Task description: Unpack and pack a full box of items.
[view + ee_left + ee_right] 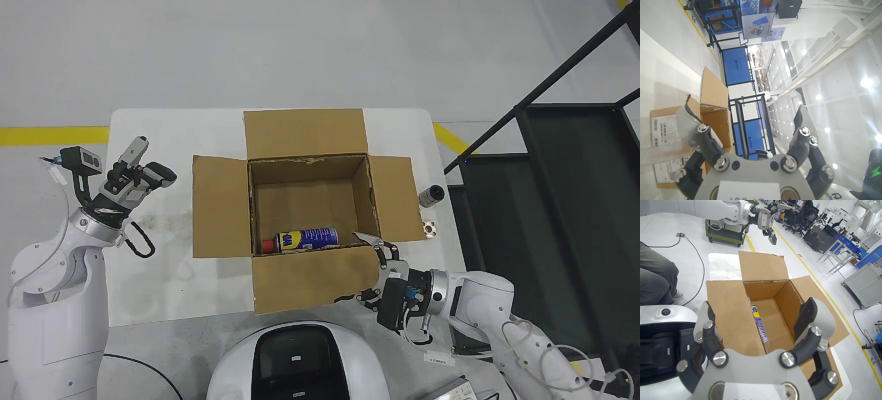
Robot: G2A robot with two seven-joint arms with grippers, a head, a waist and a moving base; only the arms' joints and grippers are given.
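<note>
**Box nearly emptied out, one can left in the bottom**

The brown cardboard box point(305, 132) sat in the middle of the white tabletop point(170, 130) with all four flaps folded out. The only thing inside was a blue-and-yellow spray can point(305, 240), lying on its side along the near wall with its red cap end pointing left.

My guess is the can was rigid metal, smooth and a bit slippery, with some weight if it was full. Being round, it'd probably roll if nudged. I'd grab it across the middle of the body, not the cap. It was snug against the cardboard, so a finger wouldn't have much room on the near side.

The right pincer point(759, 308) hung over the box's near-right corner, jaws wide apart and empty. The left pincer point(742, 113) was held up well to the left of the box, also spread open and holding nothing.

A small dark cylinder point(432, 192) lay just beside the right flap. The tabletop looked flat and plain. Around it was a pale grey floor point(300, 50) with a yellow line, and a black metal stair frame point(560, 170) on the right.
</note>
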